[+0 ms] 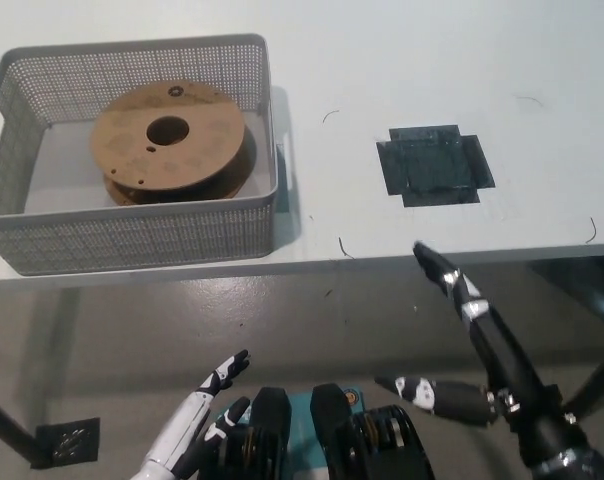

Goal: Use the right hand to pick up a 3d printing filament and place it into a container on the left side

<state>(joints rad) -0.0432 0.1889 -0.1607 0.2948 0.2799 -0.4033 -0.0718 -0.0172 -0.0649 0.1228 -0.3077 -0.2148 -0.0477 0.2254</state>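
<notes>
Lying flat inside the grey mesh basket at far left: a filament spool with brown cardboard flanges and a round centre hole. Likely stiff, fairly weighty, a bit slick; best gripped across the rim or hooked through the hole. Below the table edge, resting: white left hand, fingers spread, empty. Further right, dark taped patch on the table. Low right: black right hand, fingers apart, holding nothing.

Brown cardboard filament spool lies flat in grey mesh basket on table's left.
</notes>
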